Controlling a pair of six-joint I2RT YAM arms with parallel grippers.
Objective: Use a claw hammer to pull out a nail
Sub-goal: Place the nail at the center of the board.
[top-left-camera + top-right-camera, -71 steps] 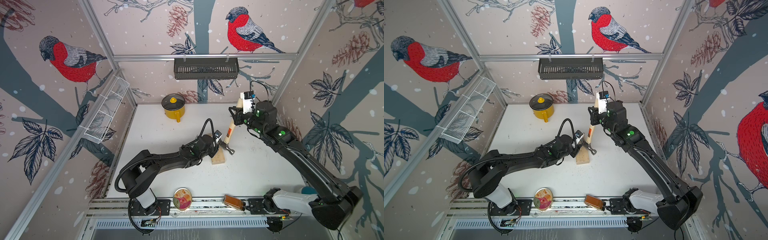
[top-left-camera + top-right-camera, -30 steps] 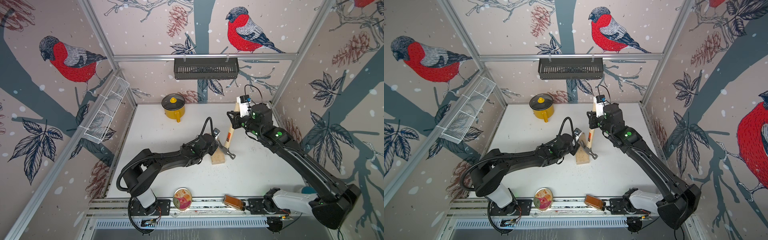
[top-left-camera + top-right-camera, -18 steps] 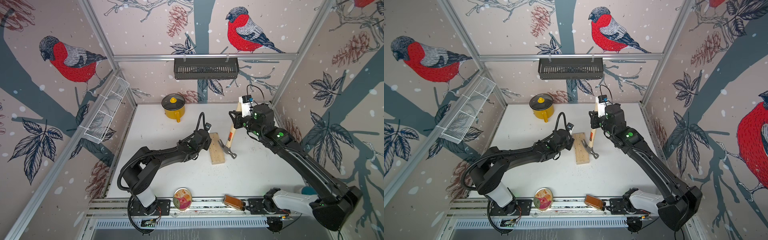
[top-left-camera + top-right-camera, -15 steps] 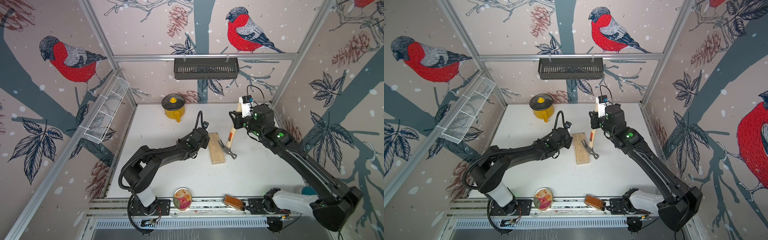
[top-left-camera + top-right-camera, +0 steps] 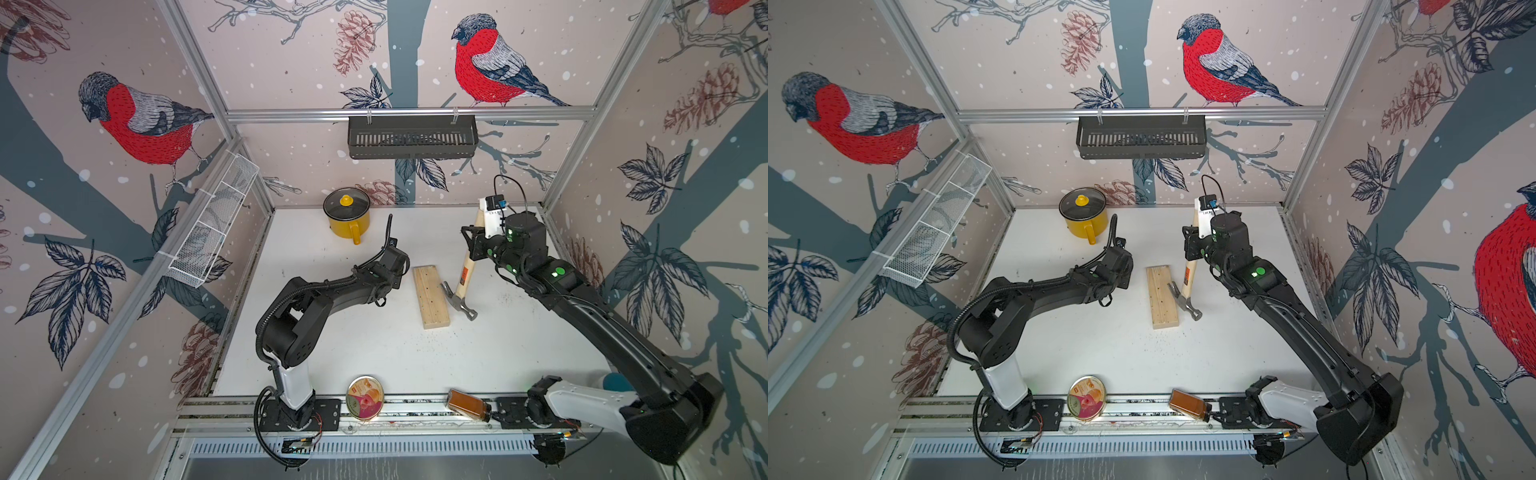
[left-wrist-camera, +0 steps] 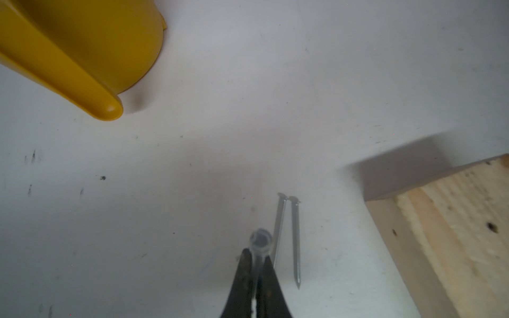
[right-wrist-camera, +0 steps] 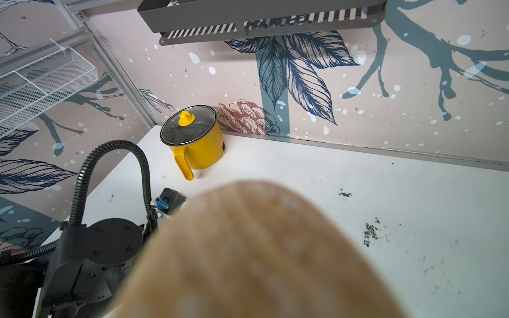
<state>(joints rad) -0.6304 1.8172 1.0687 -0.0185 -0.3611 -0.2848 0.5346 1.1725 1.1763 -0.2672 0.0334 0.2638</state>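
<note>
Arm (image 5: 582,316) extended, right gripper (image 5: 475,246) clamping claw hammer (image 5: 462,276)

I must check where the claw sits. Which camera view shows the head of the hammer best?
A top view: there the claw hammer shows its head sharp and unhidden, by the wooden block. The right wrist view shows only its blurred handle end. The left wrist view shows none of it.

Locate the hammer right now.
In both top views the hammer stands tilted just right of the wood block, mid-table. Its head is down by the block's edge and the right gripper grips its handle.
</note>
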